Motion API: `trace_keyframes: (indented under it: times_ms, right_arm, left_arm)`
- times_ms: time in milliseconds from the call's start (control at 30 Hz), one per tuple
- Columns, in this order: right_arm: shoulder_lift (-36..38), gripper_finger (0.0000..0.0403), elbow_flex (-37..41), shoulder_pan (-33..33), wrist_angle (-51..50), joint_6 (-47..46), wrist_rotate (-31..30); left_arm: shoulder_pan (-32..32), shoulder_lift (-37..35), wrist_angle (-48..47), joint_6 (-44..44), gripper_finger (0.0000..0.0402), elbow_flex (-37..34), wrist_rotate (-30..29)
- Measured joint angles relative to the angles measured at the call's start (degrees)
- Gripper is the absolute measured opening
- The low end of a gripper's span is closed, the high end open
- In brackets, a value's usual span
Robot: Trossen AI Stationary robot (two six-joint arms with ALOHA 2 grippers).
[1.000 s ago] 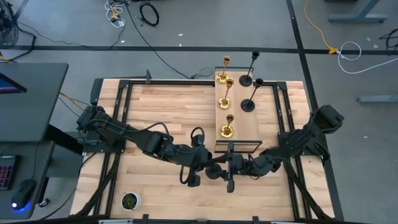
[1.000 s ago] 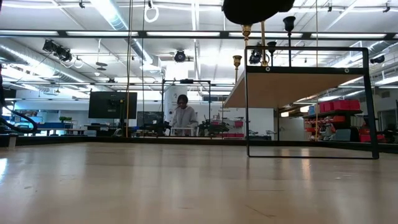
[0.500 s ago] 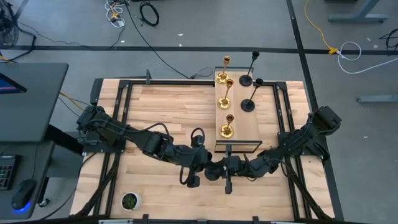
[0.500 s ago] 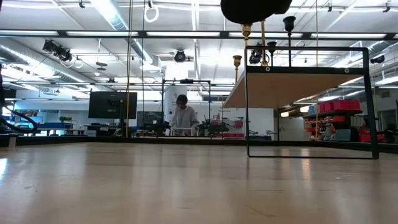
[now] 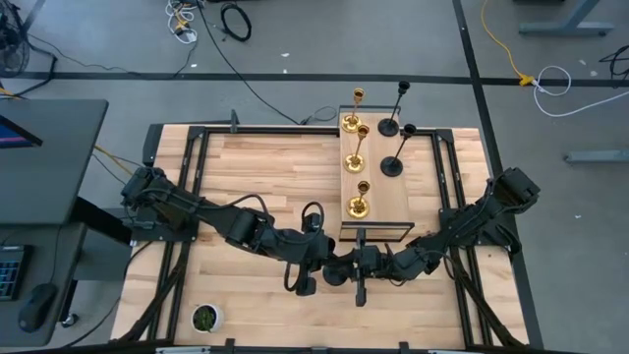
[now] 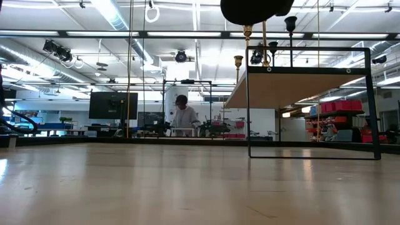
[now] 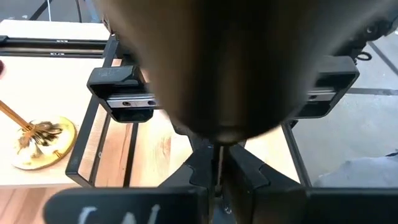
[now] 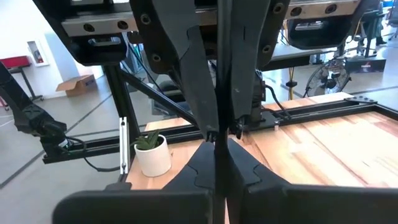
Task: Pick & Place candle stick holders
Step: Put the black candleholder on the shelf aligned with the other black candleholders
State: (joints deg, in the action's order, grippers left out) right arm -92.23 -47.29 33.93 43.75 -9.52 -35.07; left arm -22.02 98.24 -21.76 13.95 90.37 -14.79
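One black candle stick holder hangs between my two grippers above the table's near middle. Its thin stem (image 8: pixel 216 74) runs between both pairs of fingertips. Its wide dark end (image 7: pixel 217 68) looms blurred in the left wrist view. My left gripper (image 5: pixel 337 267) and my right gripper (image 5: pixel 354 265) meet tip to tip, both shut on it. On the wooden shelf (image 5: pixel 378 211) stand three gold holders (image 5: pixel 358 202) (image 5: pixel 354 157) (image 5: pixel 352 120) and two black ones (image 5: pixel 391 165) (image 5: pixel 389 126) on their round bases. My left gripper (image 7: pixel 219 171) pinches the holder's thin stem (image 7: pixel 219 155) between its two fingertips, coming from the table's left and slanting a little down. The holder is clear of the table. My right gripper (image 8: pixel 216 148) pinches the same stem (image 8: pixel 216 138) between its two fingertips, right next to the left fingertips (image 8: pixel 205 118). It comes about level from the table's right, with the fingers across the stem.
The shelf's black metal frame (image 5: pixel 373 232) stands just beyond the grippers. A small plant pot (image 5: pixel 205 317) sits at the near left corner. Bare wood lies left of the shelf. A person (image 6: pixel 184 115) shows far off in the room.
In the high view my right gripper's dark parts have drawn in a little toward my left gripper and closed around the held black holder. The left gripper and the holder have kept their place.
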Motion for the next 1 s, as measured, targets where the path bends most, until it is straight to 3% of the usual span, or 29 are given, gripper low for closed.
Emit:
trace_keyframes:
  times_ms: [400,533,867,1000]
  right_arm:
    - [1.4,0.0004,0.0,0.3,-0.5,1.8,-0.2]
    - [2.3,0.0004,0.0,1.3,-2.5,2.5,-2.9]
    - [9.7,0.0004,0.0,7.2,-11.2,5.0,-14.7]
    - [14.3,0.0004,0.0,11.6,-18.7,5.4,-25.3]
  left_arm:
    - [0.0,-0.4,0.7,-3.3,0.0157,0.1,-0.4]
    - [0.0,-1.4,0.0,-3.2,0.0185,0.0,-0.2]
    - [0.0,-5.2,-7.2,-3.0,0.0198,0.1,-1.4]
    - [0.0,-5.3,-9.3,-2.6,0.0198,0.1,-1.7]
